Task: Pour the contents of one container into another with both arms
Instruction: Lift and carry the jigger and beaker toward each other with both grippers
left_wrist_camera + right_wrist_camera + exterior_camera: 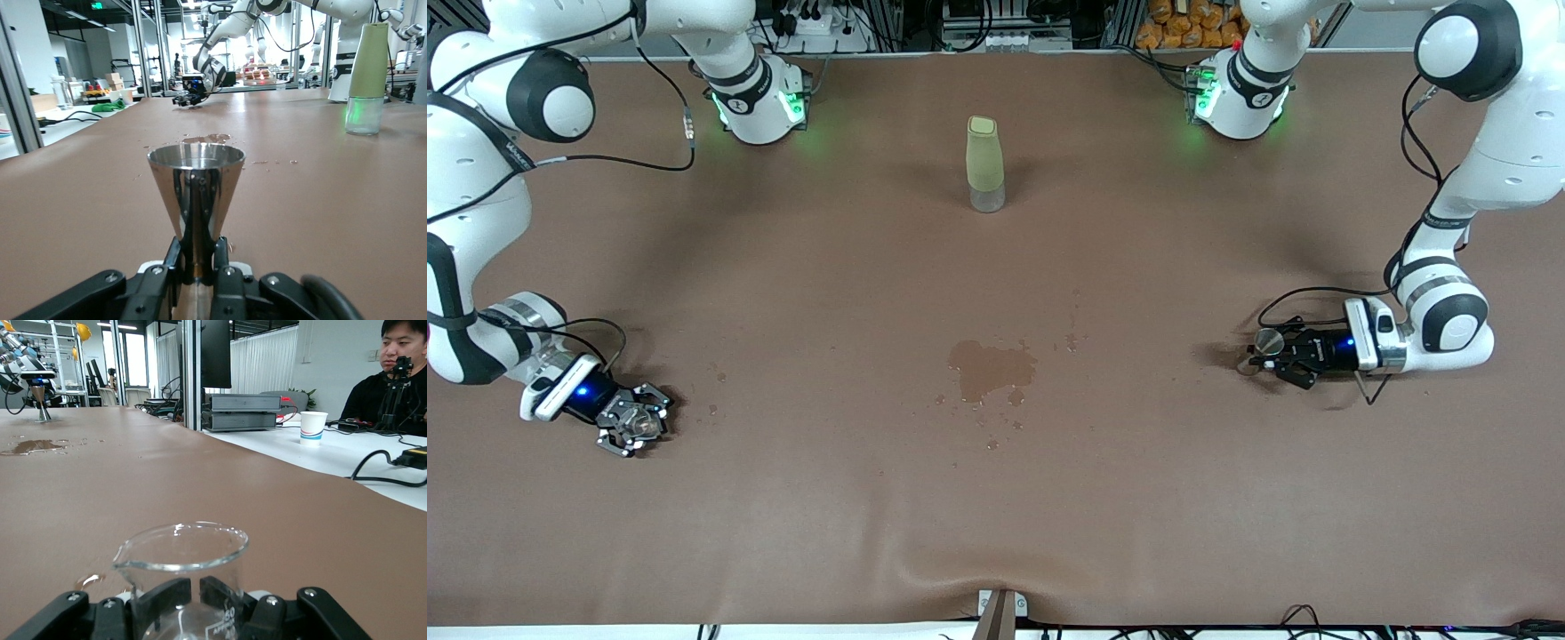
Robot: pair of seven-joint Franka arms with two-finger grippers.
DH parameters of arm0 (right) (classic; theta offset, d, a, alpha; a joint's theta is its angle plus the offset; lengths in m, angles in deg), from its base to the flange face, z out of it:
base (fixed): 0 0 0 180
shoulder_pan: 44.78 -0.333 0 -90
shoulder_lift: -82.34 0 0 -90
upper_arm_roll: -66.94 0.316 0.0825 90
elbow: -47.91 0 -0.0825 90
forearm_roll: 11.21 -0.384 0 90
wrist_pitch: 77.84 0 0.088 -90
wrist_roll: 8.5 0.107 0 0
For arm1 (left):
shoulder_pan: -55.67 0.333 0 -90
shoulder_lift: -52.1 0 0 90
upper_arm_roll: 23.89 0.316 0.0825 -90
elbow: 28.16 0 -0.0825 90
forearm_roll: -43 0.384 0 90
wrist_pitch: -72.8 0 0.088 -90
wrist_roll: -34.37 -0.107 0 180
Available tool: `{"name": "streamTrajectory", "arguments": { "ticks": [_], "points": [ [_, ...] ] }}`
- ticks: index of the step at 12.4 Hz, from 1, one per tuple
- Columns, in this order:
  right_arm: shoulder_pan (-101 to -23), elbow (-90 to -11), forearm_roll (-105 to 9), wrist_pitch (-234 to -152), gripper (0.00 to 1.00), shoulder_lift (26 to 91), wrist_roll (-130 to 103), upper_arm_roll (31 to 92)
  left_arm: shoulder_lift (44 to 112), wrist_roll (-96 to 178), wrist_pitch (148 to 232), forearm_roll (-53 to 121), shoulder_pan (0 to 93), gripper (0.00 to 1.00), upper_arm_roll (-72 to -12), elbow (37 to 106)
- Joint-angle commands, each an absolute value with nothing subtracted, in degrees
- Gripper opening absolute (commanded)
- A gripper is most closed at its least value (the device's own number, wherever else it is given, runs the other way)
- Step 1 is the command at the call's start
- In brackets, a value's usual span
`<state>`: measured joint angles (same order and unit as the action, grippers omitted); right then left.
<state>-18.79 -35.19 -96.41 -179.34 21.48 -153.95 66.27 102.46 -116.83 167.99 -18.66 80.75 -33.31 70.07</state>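
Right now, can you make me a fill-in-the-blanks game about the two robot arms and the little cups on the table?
1. The left gripper is shut on the silvery metal ____.
2. The right gripper is shut on a small clear ____ cup.
3. On the brown table, between the two grippers, lies a wet ____ of spilled liquid.
4. The tall pale-green ____ stands upright, farther from the front camera than that spill.

Missing words: jigger; glass; puddle; bottle.
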Motion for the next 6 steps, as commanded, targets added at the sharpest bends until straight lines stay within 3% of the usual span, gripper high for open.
{"name": "streamTrajectory", "arguments": {
  "ticks": [1,6],
  "points": [
    [-21.91,-32.08,-97.52,-179.0,0.0,20.9,-150.28,66.24,102.29,-112.77,167.2,-18.18,77.48,0.0,-34.08,67.65],
    [-28.15,-28.04,-97.61,-179.61,0.0,22.22,-141.42,67.82,102.9,-107.49,167.81,-23.33,70.37,0.0,-35.76,65.01]
  ]
}}
